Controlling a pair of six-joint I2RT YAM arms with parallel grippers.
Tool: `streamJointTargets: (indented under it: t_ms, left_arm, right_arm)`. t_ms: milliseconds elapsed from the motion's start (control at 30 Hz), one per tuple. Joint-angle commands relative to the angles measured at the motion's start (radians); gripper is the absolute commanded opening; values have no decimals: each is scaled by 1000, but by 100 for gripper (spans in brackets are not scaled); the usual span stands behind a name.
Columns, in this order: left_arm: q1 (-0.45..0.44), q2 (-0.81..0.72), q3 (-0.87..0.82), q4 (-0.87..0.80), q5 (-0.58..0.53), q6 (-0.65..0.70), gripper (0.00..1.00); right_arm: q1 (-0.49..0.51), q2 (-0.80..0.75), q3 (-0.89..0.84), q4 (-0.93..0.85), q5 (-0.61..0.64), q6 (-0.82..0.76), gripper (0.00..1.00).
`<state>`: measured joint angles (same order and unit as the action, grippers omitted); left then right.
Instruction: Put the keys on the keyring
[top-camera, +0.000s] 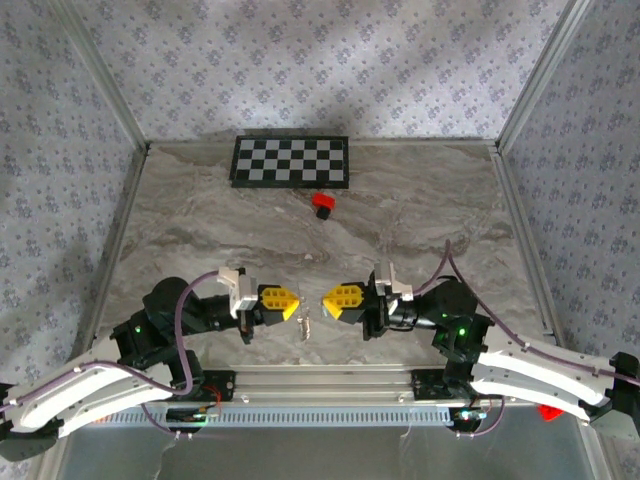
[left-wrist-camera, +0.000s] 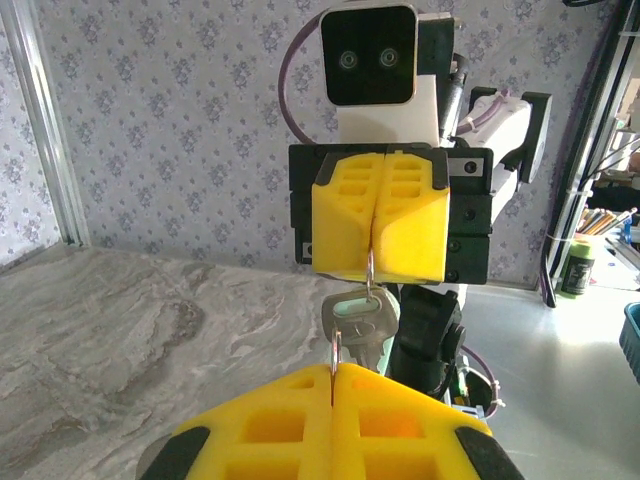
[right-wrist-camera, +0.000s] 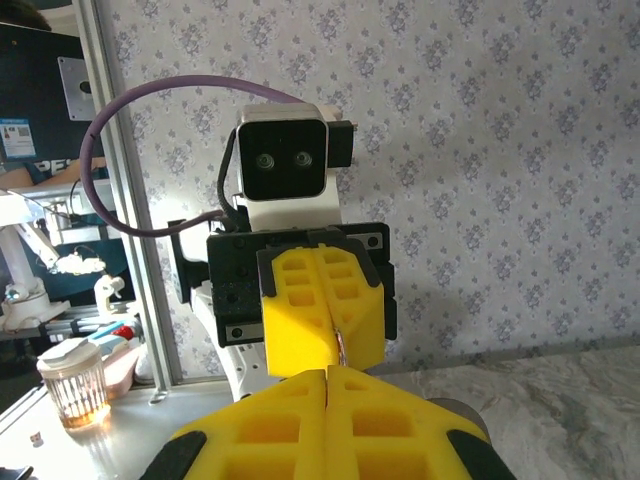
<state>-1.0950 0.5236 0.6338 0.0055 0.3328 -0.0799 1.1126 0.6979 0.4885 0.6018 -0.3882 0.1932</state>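
My two grippers meet tip to tip high above the table near its front edge. The left gripper (top-camera: 291, 303) (left-wrist-camera: 333, 374) is shut on a thin silvery wire of the keyring (left-wrist-camera: 335, 350). Facing it, the right gripper (top-camera: 329, 302) (right-wrist-camera: 326, 376) is shut on the same keyring (right-wrist-camera: 341, 346) from the other side. A silver key (left-wrist-camera: 362, 325) with a pale mint-green head hangs from the wire between the yellow fingers (left-wrist-camera: 345, 225), blade pointing down. From above, the key (top-camera: 306, 326) dangles just below the gap between the tips. Part of the keyring is hidden inside the pads.
A small red block (top-camera: 322, 203) lies on the marble table (top-camera: 430, 210) further back, in front of a black-and-white checkerboard (top-camera: 291, 161). Patterned walls and metal posts enclose the table on three sides.
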Motion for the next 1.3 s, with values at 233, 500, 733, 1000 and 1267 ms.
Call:
streamJointTargets:
  t_ms: [233,500,733,1000,1267]
  left_arm:
    - [-9,22,32,114,30,-24,0]
    - [-11,25,24,123,37,-28,0]
    - [-11,22,23,123,35,-26,0]
    - [-11,26,6,165,39,-43,0]
    - [-11,32,-11,212,48,-63,0]
  right_arm:
    - [31,-8,-11,70,79,-38,0]
    - [47,18,14,39,91,-65,0]
    - [56,33,27,56,87,-69,0]
    - [74,49,13,127,118,-63,0]
    - [82,58,5,179,133,-64,0]
